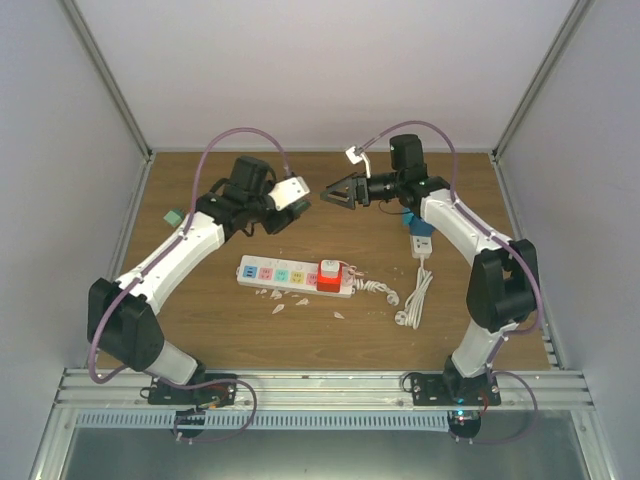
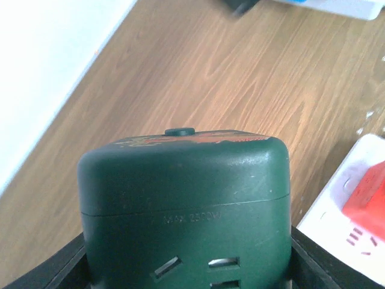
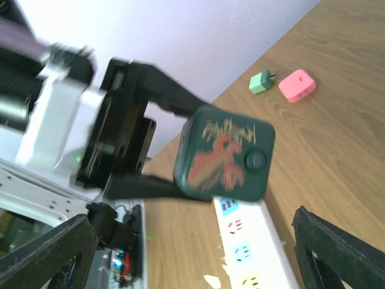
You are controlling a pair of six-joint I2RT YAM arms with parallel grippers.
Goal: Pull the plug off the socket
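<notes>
Far left on the table: a small green plug. The right wrist view shows a pink adapter just beside it, not touching.

Left gripper is raised over the far-left part of the table, clamped on a dark green adapter. One finger is on each side. The adapter has red markings and a round button on one face, and socket slots on the other. It's up in the air, off the power strip.

Strip lies flat mid-table, running left-right. A red plug sits in it near the right end. White scraps lie on the wood along its near side.

Right gripper hovers just right of the left one, pointing at it. Jaws are spread wide, nothing between them, not touching the adapter.

Right side: a blue-and-white charger under the right arm, with a white cable running from it toward the near edge.
</notes>
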